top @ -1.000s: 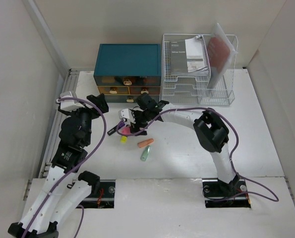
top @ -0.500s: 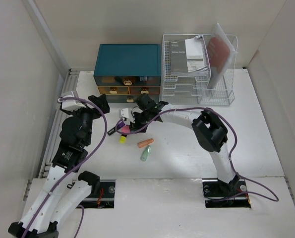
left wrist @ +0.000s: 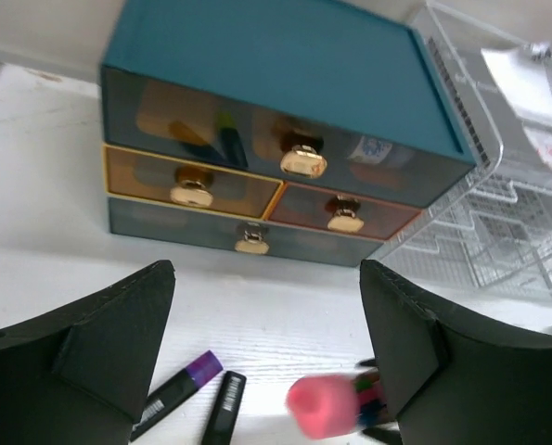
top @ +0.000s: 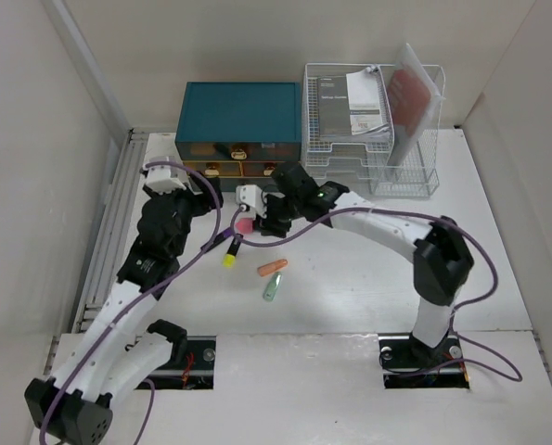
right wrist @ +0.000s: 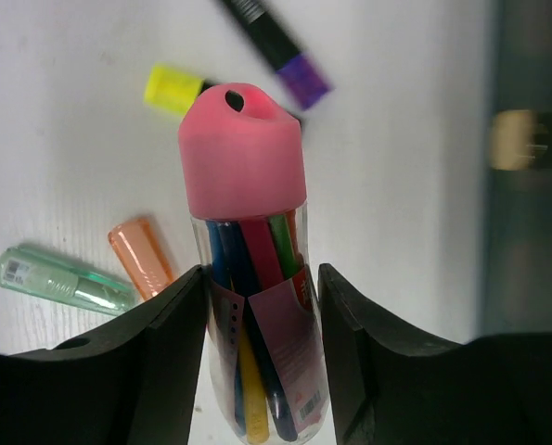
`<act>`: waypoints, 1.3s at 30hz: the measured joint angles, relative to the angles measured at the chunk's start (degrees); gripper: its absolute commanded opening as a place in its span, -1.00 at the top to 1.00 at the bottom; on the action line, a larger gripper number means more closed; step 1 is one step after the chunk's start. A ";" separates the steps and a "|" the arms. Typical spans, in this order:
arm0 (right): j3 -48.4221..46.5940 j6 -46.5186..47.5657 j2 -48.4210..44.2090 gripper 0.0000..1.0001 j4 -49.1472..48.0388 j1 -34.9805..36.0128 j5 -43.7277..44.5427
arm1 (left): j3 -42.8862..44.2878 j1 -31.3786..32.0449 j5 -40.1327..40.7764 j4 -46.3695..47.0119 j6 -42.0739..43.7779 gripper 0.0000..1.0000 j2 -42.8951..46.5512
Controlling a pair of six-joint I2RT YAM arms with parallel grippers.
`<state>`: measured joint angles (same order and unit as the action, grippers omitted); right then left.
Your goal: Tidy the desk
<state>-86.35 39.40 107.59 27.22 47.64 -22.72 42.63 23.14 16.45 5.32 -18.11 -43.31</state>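
Observation:
The desk [top: 350, 278] is a white tabletop. My right gripper [top: 268, 222] is shut on a clear tube of coloured pens with a pink cap [top: 245, 224], just in front of the teal drawer chest [top: 240, 120]. In the right wrist view the fingers [right wrist: 164, 334] clamp the tube's body [right wrist: 257, 306], and the cap [right wrist: 245, 148] points away from them. My left gripper [top: 209, 197] is open and empty, left of the tube. In its wrist view [left wrist: 264, 271] it faces the chest's drawers [left wrist: 257, 209], with the blurred pink cap [left wrist: 324, 413] low between its fingers.
A yellow highlighter [top: 231, 256], an orange piece [top: 272, 268] and a pale green piece [top: 273, 286] lie on the desk in front of the tube. A purple-tipped marker [left wrist: 178, 389] lies below the left gripper. A white wire rack [top: 373, 130] holding papers stands at the back right.
My right gripper has carried the pen tube back and to the right, toward the chest, with its arm stretched out more. My left gripper has moved right, toward the chest.

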 measured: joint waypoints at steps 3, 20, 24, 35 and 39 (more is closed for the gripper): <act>-0.09 -3.39 -6.71 1.00 -0.79 -0.50 3.02 | 0.04 -1.18 -3.72 1.75 -1.01 -0.53 -5.44; -0.24 -24.50 -23.93 1.00 -1.36 -21.24 -7.72 | 5.95 -10.27 -10.14 5.16 -0.59 -0.25 -32.02; -0.07 -27.30 -24.63 1.00 -1.99 -24.22 -12.17 | 7.61 -11.23 -10.27 6.01 0.79 -0.16 -36.87; 1.01 -30.93 -24.63 1.00 -2.45 -26.40 -19.47 | 8.37 -15.08 -14.34 11.65 0.74 -0.11 -40.41; 1.03 -31.74 -24.63 1.00 -2.64 -26.73 -20.96 | 6.43 -16.70 -18.23 17.70 -2.34 -0.11 -40.41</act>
<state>-85.32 7.66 82.96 24.58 20.91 -43.68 49.06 6.44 -1.78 23.03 -20.45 -83.72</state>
